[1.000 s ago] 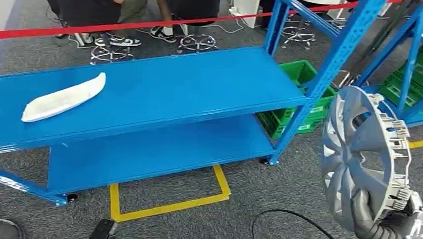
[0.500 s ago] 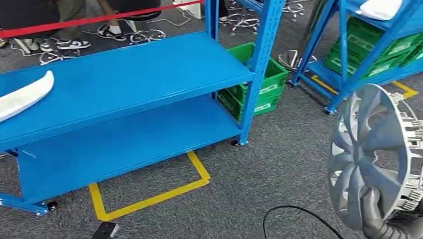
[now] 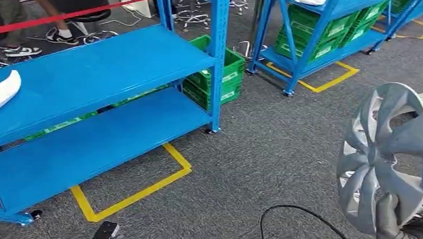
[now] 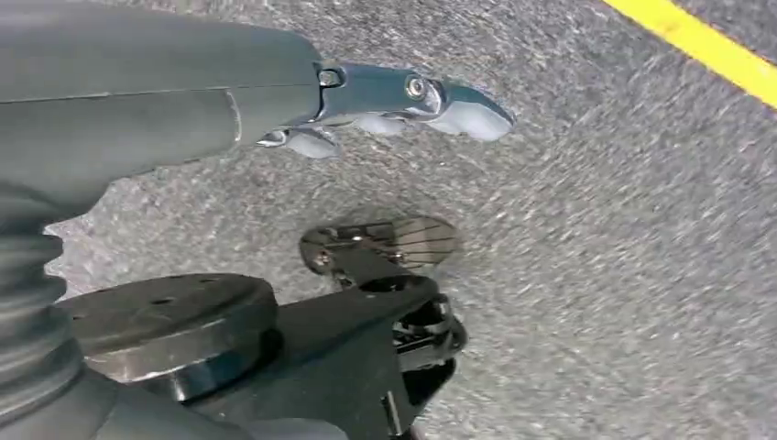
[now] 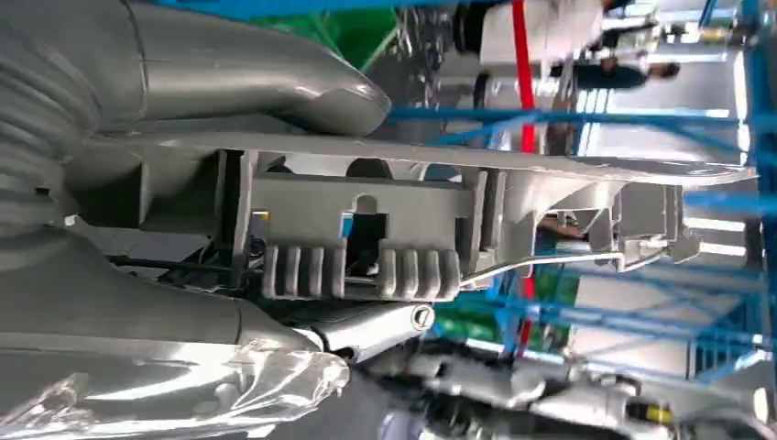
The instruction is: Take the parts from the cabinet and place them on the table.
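Observation:
A silver wheel cover [image 3: 388,157] stands on edge at the lower right of the head view, and my right hand [image 3: 395,228] grips its lower rim. In the right wrist view the cover's ribbed back [image 5: 366,240] lies between the thick grey thumb [image 5: 266,82] and the rest of the hand. A white curved part [image 3: 0,91] lies on the top shelf of the blue rack [image 3: 105,68] at the far left. My left hand [image 4: 366,101] hangs over the grey carpet with its fingers stretched out and nothing in them.
Green crates [image 3: 229,72] sit on the floor behind the rack's post. A second blue rack [image 3: 329,22] with more green crates stands at the back right. Yellow floor tape [image 3: 138,191], a black cable [image 3: 301,212], a red barrier tape [image 3: 69,16] and people's feet are around.
The camera has turned to the right, so the blue rack and white part slid left and the second rack came into view. The wheel cover stays in my right hand.

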`<move>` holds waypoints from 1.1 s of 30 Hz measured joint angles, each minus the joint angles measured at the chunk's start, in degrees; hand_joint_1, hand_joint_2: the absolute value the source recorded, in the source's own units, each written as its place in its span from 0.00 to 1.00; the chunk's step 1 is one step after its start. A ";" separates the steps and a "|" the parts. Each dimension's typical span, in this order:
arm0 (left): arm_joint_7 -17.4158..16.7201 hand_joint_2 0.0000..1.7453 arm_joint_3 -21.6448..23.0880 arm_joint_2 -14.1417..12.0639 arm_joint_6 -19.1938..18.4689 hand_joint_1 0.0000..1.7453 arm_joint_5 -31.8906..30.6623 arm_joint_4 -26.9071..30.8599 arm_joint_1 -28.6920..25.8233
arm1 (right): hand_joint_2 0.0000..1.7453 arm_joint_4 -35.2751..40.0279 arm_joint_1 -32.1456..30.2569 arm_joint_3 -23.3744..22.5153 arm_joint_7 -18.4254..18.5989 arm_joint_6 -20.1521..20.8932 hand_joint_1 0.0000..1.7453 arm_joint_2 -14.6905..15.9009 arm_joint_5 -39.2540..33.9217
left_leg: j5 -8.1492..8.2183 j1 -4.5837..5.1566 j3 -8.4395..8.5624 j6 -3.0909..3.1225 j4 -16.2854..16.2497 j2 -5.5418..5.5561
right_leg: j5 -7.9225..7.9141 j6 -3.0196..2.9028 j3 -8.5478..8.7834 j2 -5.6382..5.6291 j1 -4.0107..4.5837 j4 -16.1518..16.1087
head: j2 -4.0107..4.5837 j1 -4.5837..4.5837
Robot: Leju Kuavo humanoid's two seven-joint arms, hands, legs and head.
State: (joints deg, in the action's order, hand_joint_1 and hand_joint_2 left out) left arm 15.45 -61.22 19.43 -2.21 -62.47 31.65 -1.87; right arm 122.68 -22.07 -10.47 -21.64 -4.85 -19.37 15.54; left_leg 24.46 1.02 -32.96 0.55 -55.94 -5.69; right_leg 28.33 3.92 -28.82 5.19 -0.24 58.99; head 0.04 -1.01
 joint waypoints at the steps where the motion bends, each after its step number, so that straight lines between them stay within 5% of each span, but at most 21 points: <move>1: 0.00 1.00 0.02 0.02 0.04 0.00 0.06 0.02 -0.10 | 1.00 0.22 0.10 0.00 -0.09 -0.09 1.00 0.00 -0.06 | -0.29 0.10 -0.05 -0.26 -0.09 -0.74 | 0.38 -0.79 1.64 -0.15 0.66 -2.79 | 0.00 -0.20; 3: 0.00 1.00 0.02 0.00 0.15 0.00 0.37 0.02 -0.01 | 1.00 0.59 -0.07 -0.09 -0.37 -0.55 1.00 0.00 -0.37 | -1.20 -0.20 0.01 -0.80 -0.01 -1.84 | -0.38 -1.43 0.11 -1.38 0.92 -2.47 | 0.00 0.11; 5: 0.00 1.00 0.09 -0.02 0.22 0.00 0.61 0.02 0.00 | 1.00 0.81 -0.11 -0.13 -0.68 -1.05 1.00 0.00 -0.81 | -1.23 -0.28 -0.50 -1.52 -0.05 -2.34 | -1.55 -2.73 -0.46 -2.67 0.66 -3.08 | 0.00 0.09; 6: 0.00 1.00 0.22 -0.11 0.26 0.00 0.66 0.02 -0.08 | 1.00 1.03 -0.11 -0.15 -0.79 -1.53 1.00 -0.02 -1.24 | 1.62 -0.63 -1.10 -2.09 -1.38 1.63 | -2.35 -3.21 -1.12 -3.35 0.51 -3.08 | 0.00 -0.02; 7: -0.02 1.00 0.29 -0.11 0.35 0.00 0.81 0.02 -0.20 | 1.00 1.10 -0.05 -0.17 -0.85 -1.79 1.00 -0.04 -1.46 | 4.88 -0.74 -2.00 -2.28 -4.23 3.39 | -3.02 -3.49 -1.92 -3.95 0.44 -3.04 | 0.00 -0.11; 9: -0.02 1.00 0.31 -0.15 0.44 0.00 1.05 0.02 -0.34 | 1.00 1.25 -0.12 -0.24 -0.87 -2.21 1.00 -0.09 -1.73 | 10.56 -0.83 -4.81 -2.49 -13.71 4.99 | -4.51 -3.52 -3.92 -5.57 0.43 -2.91 | 0.00 -0.24; 11: -0.02 1.00 0.33 -0.17 0.50 0.00 1.14 0.02 -0.35 | 1.00 1.27 -0.18 -0.59 -0.85 -2.36 1.00 -0.09 -1.86 | 10.76 -0.82 -4.96 -2.37 -17.15 5.19 | -5.89 -3.52 -5.67 -7.00 0.45 -2.83 | 0.00 -0.24; 13: -0.02 1.00 0.37 -0.17 0.50 0.00 1.14 0.02 -0.33 | 1.00 1.27 -0.22 -0.79 -0.85 -2.38 1.00 -0.09 -1.92 | 7.04 -0.90 -1.43 -2.24 -12.74 5.26 | -7.02 -3.23 -7.20 -8.41 0.35 -2.67 | 0.00 -0.31; 14: -0.02 1.00 0.46 -0.20 0.53 0.00 1.14 0.02 -0.32 | 1.00 1.29 -0.26 -0.98 -0.85 -2.43 1.00 -0.09 -2.01 | 4.51 -1.08 2.59 -2.18 -6.71 6.06 | -7.81 -2.86 -8.19 -9.47 0.15 -2.56 | 0.00 -0.28; 16: -0.02 1.00 0.83 -0.11 0.53 0.00 1.18 0.02 -0.32 | 1.00 1.62 -0.31 -1.09 -0.85 -2.65 1.00 -0.11 -2.21 | 5.75 -1.53 7.63 -1.94 1.46 11.66 | -8.97 -2.11 -9.46 -10.66 0.28 -2.23 | 0.00 -0.44; 20: -0.07 1.00 1.05 0.00 0.42 0.00 1.33 0.05 -0.51 | 1.00 2.08 -0.53 -1.20 -0.94 -3.39 1.00 -0.15 -2.75 | 4.42 -1.20 6.03 -0.34 0.53 9.55 | -11.71 -0.74 -9.95 -13.23 0.00 -3.11 | 0.00 -0.53; 21: -0.07 1.00 1.18 0.00 0.39 0.00 1.36 0.07 -0.50 | 1.00 2.21 -0.92 -1.24 -0.94 -3.52 1.00 -0.15 -2.82 | 3.85 -1.41 5.59 0.21 0.59 8.39 | -10.57 -0.68 -10.40 -11.10 0.13 -2.61 | 0.00 -0.48; 23: -0.15 1.00 1.31 0.00 0.37 0.00 1.44 0.13 -0.60 | 1.00 2.43 -1.00 -1.24 -0.94 -3.65 1.00 -0.15 -3.17 | 2.79 -0.96 4.43 1.01 0.59 6.89 | -3.34 -0.35 -12.58 -6.69 0.20 3.65 | 0.00 -0.04; 25: -0.22 1.00 1.33 -0.02 0.33 0.00 1.51 0.27 -0.79 | 1.00 2.47 -1.01 -1.24 -0.94 -3.74 1.00 -0.15 -3.34 | 1.51 -0.69 2.79 1.13 0.55 5.08 | 2.59 -0.07 -14.61 -5.58 0.02 13.54 | 0.00 0.00; 26: -0.24 1.00 1.33 -0.04 0.31 0.00 1.51 0.33 -0.84 | 1.00 2.47 -1.04 -1.24 -0.94 -3.83 1.00 -0.15 -3.41 | 0.90 -0.63 1.97 1.11 0.51 4.20 | 2.97 0.02 -14.68 -5.54 -0.05 16.58 | 0.00 0.04; 28: -0.31 1.00 1.38 -0.09 0.24 0.00 1.51 0.35 -0.85 | 1.00 2.51 -1.08 -1.33 -0.94 -4.15 1.00 -0.15 -3.56 | -0.27 -0.43 0.25 0.97 0.47 2.36 | -0.56 0.10 -11.49 -5.41 -0.17 15.79 | 0.00 0.04; 30: -0.31 1.00 1.40 -0.09 0.05 0.00 1.49 0.35 -0.86 | 1.00 2.54 -1.13 -1.46 -0.92 -4.22 1.00 -0.15 -3.74 | -1.31 -0.26 -1.00 0.61 0.41 1.11 | -2.83 -0.09 -3.42 -3.75 -0.18 6.22 | 0.00 0.00; 31: -0.33 1.00 1.42 -0.11 0.02 0.00 1.49 0.44 -0.88 | 1.00 2.63 -1.07 -1.48 -0.90 -4.24 1.00 -0.15 -3.78 | -1.69 -0.10 -1.31 0.31 0.33 0.67 | -0.14 -0.08 0.92 -1.08 0.04 0.03 | 0.00 0.00; 32: -0.33 1.00 1.44 -0.04 -0.06 0.00 1.49 0.51 -1.04 | 1.00 2.87 -1.06 -1.48 -0.87 -4.24 1.00 -0.18 -3.78 | -2.03 0.02 -1.39 0.02 0.22 0.21 | 0.98 -0.53 3.14 -0.96 0.69 -4.27 | 0.00 -0.11; 33: -0.37 1.00 1.44 -0.06 -0.26 0.00 1.51 0.55 -1.10 | 1.00 2.93 -1.22 -1.55 -0.89 -4.26 1.00 -0.17 -3.89 | -2.70 -0.13 -1.26 -0.23 0.33 -0.45 | 0.13 -1.09 1.96 -1.39 0.85 -3.35 | 0.00 -0.29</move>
State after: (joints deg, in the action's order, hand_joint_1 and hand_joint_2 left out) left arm 15.08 -59.78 19.37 -2.47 -60.96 32.20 -2.98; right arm 125.61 -23.29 -12.02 -22.53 -9.11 -19.54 11.65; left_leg 21.76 0.90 -34.22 0.32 -55.62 -6.13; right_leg 28.47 2.83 -26.86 3.80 0.61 55.64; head 0.04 -1.29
